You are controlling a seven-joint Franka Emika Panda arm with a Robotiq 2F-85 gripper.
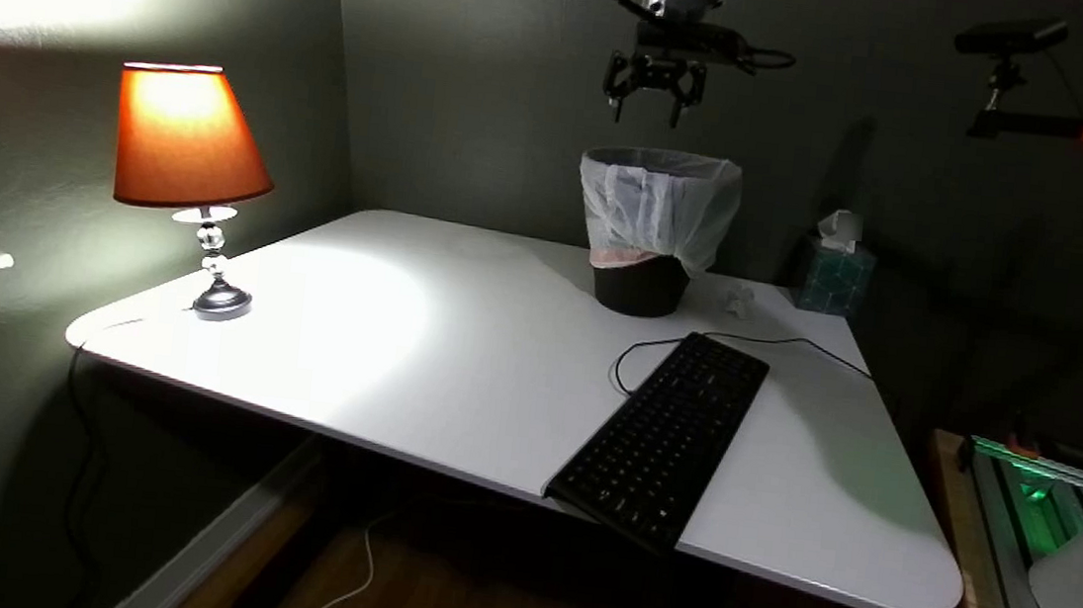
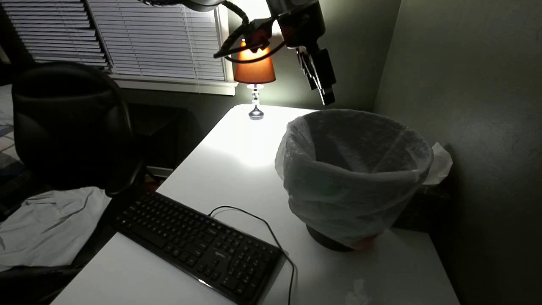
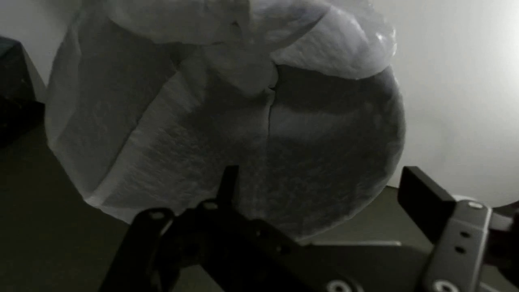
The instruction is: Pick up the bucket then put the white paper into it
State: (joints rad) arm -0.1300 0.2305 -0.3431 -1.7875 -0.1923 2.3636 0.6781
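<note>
The bucket [image 1: 655, 206] stands upright on the white desk, near the wall. It is a dark round bin with a crinkly white bag over its rim. It also shows in an exterior view [image 2: 351, 203] and fills much of the wrist view [image 3: 219, 134]; its inside looks empty, but the bottom is not clear. A small crumpled white piece, likely the white paper [image 1: 738, 301], lies on the desk beside the bucket, also in an exterior view [image 2: 358, 292]. It is out of the wrist view. My gripper [image 1: 646, 115] is open and empty above the bucket's rim, not touching it [image 3: 320, 170].
A black keyboard [image 1: 673, 436] with a cable lies across the desk [image 1: 498, 340] in front of the bucket. A teal tissue box [image 1: 835, 278] stands at the back corner by the wall. An orange lamp [image 1: 185, 141] stands at the far end.
</note>
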